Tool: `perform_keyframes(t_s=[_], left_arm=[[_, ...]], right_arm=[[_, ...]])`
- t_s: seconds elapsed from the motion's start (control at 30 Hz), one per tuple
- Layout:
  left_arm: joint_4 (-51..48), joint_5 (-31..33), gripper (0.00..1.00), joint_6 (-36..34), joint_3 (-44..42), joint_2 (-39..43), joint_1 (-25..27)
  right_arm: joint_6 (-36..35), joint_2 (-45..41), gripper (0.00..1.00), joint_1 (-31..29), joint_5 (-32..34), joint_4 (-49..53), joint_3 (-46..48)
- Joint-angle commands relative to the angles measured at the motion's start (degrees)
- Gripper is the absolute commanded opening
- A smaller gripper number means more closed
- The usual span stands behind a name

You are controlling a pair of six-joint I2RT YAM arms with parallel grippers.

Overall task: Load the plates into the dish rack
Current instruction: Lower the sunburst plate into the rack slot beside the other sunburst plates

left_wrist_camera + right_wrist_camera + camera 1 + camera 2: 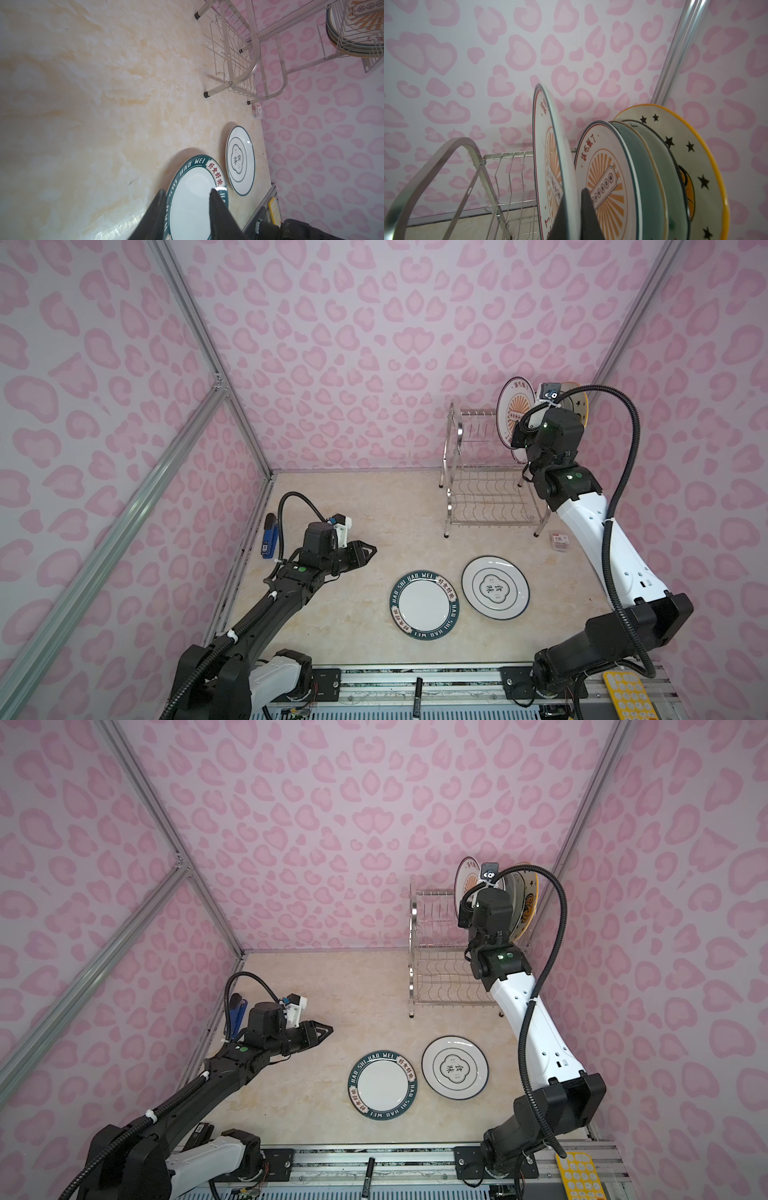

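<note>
The chrome dish rack stands at the back right. My right gripper is shut on the rim of an orange sunburst plate, which it holds upright over the top tier. Beside it in the rack stand another sunburst plate, two thin plates and a star plate with an orange rim. A teal lettered plate and a white emblem plate lie flat on the table. My left gripper hovers open and empty, left of them.
A blue stapler lies by the left wall. A small box sits near the rack's front right foot. A black marker and a yellow tray rest on the front rail. Pink walls with metal posts enclose the table.
</note>
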State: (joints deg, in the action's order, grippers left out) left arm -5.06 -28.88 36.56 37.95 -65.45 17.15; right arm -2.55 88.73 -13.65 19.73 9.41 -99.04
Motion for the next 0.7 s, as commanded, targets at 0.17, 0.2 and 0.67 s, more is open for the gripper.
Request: perform_keyframes(t_s=[0.17, 0.2, 0.67], left_arm=[[-1.6, 0.2, 0.37, -1.4, 1.7, -0.1, -0.1], [-1.9, 0.3, 0.37, -1.5, 1.9, 0.1, 0.0], [-4.1, 1.0, 0.37, -2.4, 3.2, 0.6, -0.1]], right_arm=[[-3.3, 1.9, 0.00, -1.0, 5.2, 0.0, -1.1], [-3.4, 2.0, 0.00, -0.9, 5.3, 0.0, -1.0], [-3.3, 3.4, 0.00, -1.1, 5.4, -0.6, 1.4]])
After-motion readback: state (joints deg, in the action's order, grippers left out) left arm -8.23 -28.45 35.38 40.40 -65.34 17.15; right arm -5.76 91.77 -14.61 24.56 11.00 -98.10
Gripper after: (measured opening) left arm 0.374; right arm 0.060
